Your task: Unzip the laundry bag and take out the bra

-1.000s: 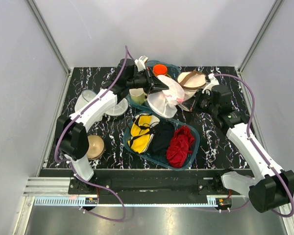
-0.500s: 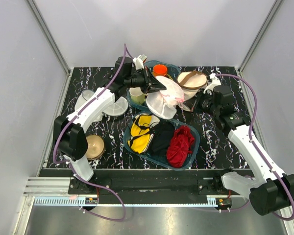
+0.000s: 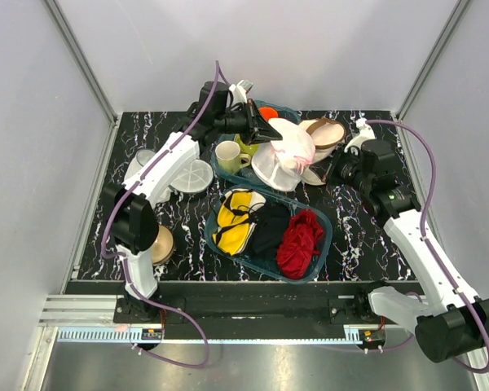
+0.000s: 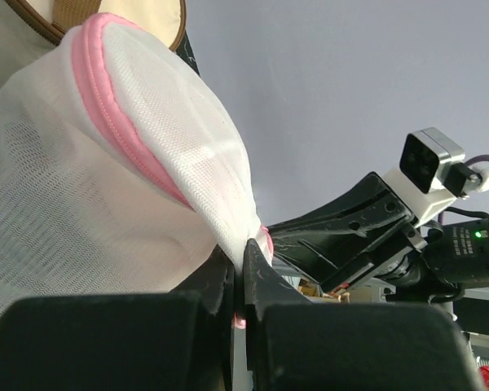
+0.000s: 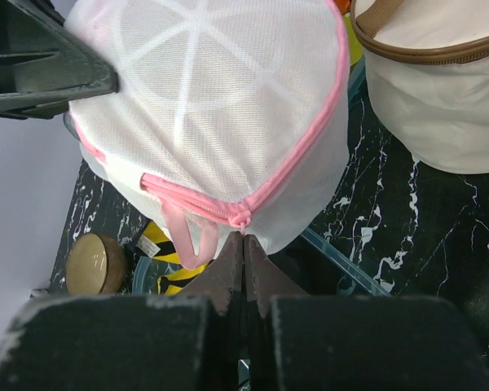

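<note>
Marbled table (image 3: 354, 244); domed, pink-trimmed laundry bag (image 5: 220, 106)

The laundry bag (image 5: 220, 122) is soft, fine, translucent white mesh cloth edged with matt pink woven zip tape, the basket (image 5: 440, 106) looks like cream canvas with brown strap trim, the worktop (image 5: 424, 236) is glossy black, marble-veined, and the right pincer (image 5: 243, 240) is matt black plastic.
</note>
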`<state>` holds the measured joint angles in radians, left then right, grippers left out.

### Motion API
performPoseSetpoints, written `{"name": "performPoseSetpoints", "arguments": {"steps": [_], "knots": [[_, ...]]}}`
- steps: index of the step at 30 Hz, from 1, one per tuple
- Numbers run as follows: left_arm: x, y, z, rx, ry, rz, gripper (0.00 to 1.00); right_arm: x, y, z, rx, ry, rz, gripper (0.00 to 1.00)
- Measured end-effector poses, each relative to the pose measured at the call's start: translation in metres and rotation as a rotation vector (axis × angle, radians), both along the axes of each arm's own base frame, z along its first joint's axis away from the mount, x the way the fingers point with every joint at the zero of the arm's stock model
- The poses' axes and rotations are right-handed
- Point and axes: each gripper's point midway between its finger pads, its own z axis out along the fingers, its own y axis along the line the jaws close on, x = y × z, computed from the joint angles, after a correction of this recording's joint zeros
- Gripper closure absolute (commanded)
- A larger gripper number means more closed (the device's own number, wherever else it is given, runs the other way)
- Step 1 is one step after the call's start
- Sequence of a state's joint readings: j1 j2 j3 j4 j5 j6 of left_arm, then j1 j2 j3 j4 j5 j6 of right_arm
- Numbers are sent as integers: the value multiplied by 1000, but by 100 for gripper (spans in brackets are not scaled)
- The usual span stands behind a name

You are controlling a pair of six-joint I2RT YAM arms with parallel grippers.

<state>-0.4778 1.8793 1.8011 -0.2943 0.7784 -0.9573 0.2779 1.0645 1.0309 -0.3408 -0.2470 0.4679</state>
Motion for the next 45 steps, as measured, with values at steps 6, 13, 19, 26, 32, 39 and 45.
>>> {"name": "performPoseSetpoints", "arguments": {"steps": [6,13,19,26,32,39,45], "knots": [[8,-12,1,11,-16,-19,37,-6,-3,13,5,-17,-5,100],[21,-19,7,46,-80,-7,1,-17,-12,32,5,-55,-33,100],[11,-8,5,103,-96,26,1,-17,-15,22,-13,-16,-50,100],[-26,-29,15,74,-72,-32,3,-13,-14,13,-36,0,-40,100],[-37,-44,15,45,3,-42,4,-11,-9,12,-43,-9,-2,100],[-30,-54,-9,39,99,-26,5,-12,-6,14,-42,-17,19,100],[-35,-50,-58,62,235,14,7,-12,-6,13,-42,-17,20,100]]}}
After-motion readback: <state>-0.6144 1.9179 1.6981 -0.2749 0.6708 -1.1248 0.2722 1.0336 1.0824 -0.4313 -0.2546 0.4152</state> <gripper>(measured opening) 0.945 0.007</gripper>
